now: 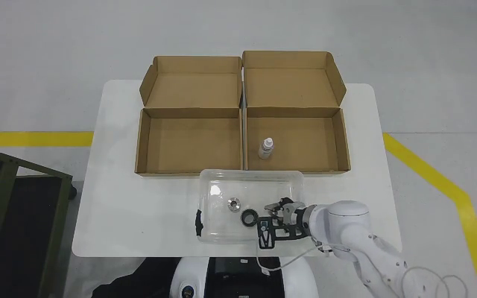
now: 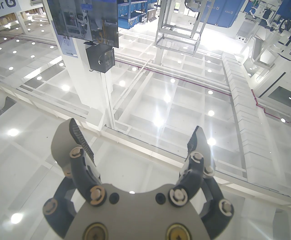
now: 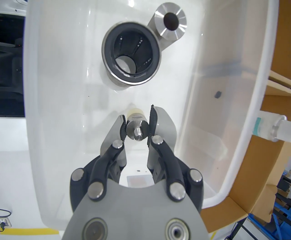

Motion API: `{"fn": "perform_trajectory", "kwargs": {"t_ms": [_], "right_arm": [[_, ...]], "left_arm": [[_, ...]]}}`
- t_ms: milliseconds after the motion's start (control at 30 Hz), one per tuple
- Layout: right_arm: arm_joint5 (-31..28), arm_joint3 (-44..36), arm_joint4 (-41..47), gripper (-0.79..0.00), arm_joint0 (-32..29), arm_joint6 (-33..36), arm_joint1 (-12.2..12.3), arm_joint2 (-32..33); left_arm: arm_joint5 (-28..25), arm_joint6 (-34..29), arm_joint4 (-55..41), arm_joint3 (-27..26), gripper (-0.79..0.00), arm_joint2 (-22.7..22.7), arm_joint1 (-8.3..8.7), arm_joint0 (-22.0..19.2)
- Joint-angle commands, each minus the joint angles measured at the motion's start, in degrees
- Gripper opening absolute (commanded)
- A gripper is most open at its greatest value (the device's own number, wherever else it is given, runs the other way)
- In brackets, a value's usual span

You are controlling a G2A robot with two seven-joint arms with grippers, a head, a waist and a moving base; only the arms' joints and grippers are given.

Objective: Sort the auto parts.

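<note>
One metal stud sits clamped between the fingers of the right gripper, inside the clear tray at the near edge of the tabletop. A black sleeve and a metal disc lie in the same tray. The left gripper has its fingers spread wide, holding nothing.

White arm, grey-plate right gripper w/ blk links, ribbed pads, silver screws.

The tray walls in the right gripper; straight ahead the black-ringed sleeve and steel disc block, bare floor open before them.
</note>
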Motion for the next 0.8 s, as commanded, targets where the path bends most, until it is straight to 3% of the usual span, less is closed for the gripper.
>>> {"fn": "perform_trajectory", "kwargs": {"t_ms": [0,300,767], "right_arm": [[0.25,-1.02,0.19,-0.785,-0.16,-0.21,0.14,0.75],[4.96,-5.34,1.77,-0.785,-1.31,-4.55,0.56,4.56],[20.7,-5.59,7.88,-0.785,-4.13,-17.66,0.03,7.44]], "left_arm": [[0.0,0.0,0.0,0.0,0.0,0.0,0.0,0.0],[0.0,0.0,0.0,0.0,0.0,0.0,0.0,0.0],[0.0,0.0,0.0,0.0,0.0,0.0,0.0,0.0]]}}
